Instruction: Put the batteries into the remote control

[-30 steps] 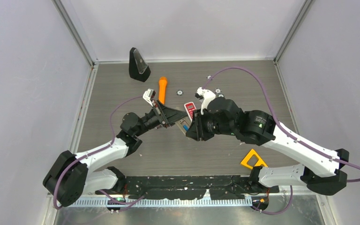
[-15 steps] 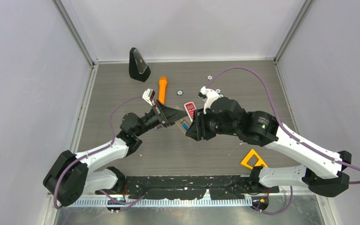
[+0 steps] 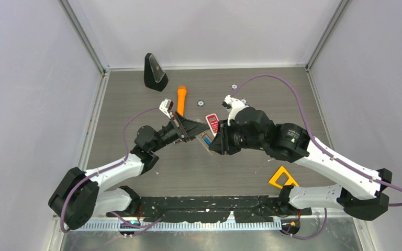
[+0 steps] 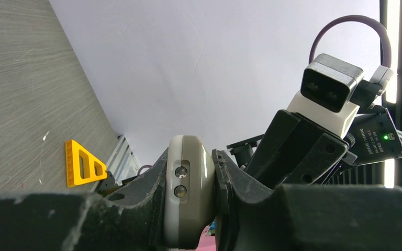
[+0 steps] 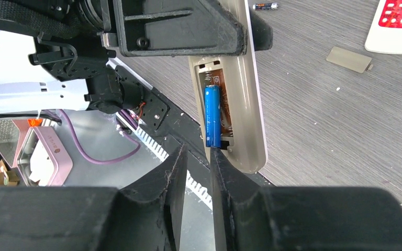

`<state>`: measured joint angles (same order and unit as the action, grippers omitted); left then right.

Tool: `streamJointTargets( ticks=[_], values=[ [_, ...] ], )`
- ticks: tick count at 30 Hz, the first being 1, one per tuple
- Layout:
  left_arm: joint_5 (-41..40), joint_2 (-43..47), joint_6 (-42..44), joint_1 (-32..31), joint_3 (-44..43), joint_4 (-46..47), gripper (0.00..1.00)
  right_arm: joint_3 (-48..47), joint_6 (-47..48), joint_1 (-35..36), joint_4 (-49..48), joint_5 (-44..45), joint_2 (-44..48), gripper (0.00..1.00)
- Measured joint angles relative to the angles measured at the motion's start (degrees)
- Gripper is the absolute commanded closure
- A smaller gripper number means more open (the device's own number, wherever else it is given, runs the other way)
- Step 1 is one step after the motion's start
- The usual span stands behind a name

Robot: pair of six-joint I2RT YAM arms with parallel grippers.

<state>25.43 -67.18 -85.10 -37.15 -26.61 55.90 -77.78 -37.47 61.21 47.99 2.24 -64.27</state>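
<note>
1. Top view counts: one black wedge-shaped block (image 3: 155, 72), one orange torch-shaped cylinder (image 3: 181, 99), two remotes, three small round discs (image 3: 234, 86) and one yellow triangle (image 3: 282, 178). All lie on the grey table (image 3: 131, 99) except the one held remote.
2. Two batteries show: a blue battery (image 5: 212, 116) and a dark loose battery (image 5: 265, 6). The loose one lies on the table beyond the held remote.
3. The beige remote control (image 5: 248, 115) is off the table, back side up, with its compartment open. The red-and-white remote (image 3: 212, 123) lies flat, with a loose battery cover (image 5: 349, 58) just beside it.
4. The compartment holds the one blue battery, lying lengthwise, and brown board shows beside it.
5. The left arm reaches forward and right. The left gripper (image 4: 189, 162) pinches the beige remote control by one end, and the free end points toward the right arm.
6. The right arm sweeps in from the right, wrist pointing left. The right gripper (image 5: 198, 151) has only a narrow slit between its jaws, with nothing in it. Its tips are at the remote's free end by the battery; contact cannot be told.
</note>
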Motion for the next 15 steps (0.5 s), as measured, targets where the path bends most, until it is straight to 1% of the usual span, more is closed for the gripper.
streamJointTargets(
  ticks=[6, 15],
  values=[
    [0.0, -0.2, 0.0, 0.0, 0.0, 0.0, 1.00, 0.0, 0.0, -0.8, -0.2, -0.8, -1.1, 0.77],
    [0.0, -0.6, 0.0, 0.0, 0.0, 0.0, 1.00, 0.4, 0.0, -1.6, -0.5, -1.1, -1.9, 0.78]
  ],
)
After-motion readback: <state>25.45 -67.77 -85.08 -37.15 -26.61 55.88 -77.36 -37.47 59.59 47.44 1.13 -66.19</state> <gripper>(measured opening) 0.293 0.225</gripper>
